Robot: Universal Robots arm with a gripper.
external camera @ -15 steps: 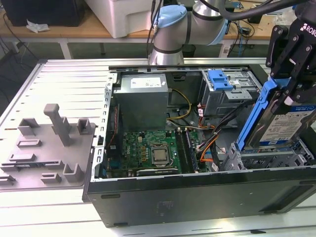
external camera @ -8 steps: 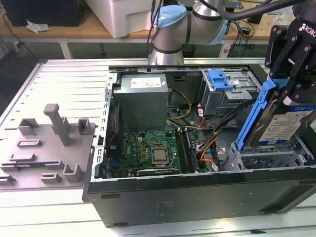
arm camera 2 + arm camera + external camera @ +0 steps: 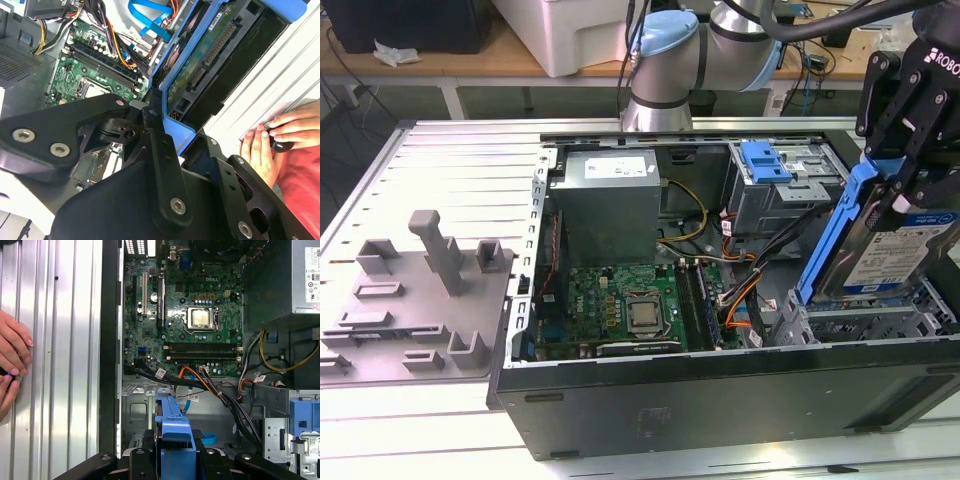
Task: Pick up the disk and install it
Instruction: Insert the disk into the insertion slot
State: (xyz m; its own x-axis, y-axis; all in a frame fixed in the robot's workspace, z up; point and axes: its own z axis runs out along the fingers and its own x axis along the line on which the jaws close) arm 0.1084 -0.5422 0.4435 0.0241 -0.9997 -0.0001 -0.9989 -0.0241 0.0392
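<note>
**Robot gripper [image 3: 892,190] held the disk [image 3: 910,255] at the drive cage [image 3: 860,322] of an open computer case [image 3: 720,400].**

The gripper's fingers were clamped on the upper end of the disk's blue carrier [image 3: 172,427], seen in both wrist views. The disk hung on edge and steeply tilted, with its lower end at the mouth of the grey metal cage at the exterior view's right. Whether it touched the cage could not be told. The pick-up looked done and the install was in hand, not finished. Seating the disk would likely call for squaring the carrier with the cage's rails before any push. Beyond lay orange and black cables [image 3: 740,290], the motherboard [image 3: 620,305], a bay with a blue tab [image 3: 765,160] and the power supply [image 3: 610,200]. A person's hand [image 3: 12,352] rested on the ribbed table [image 3: 60,340] outside the case.
</note>
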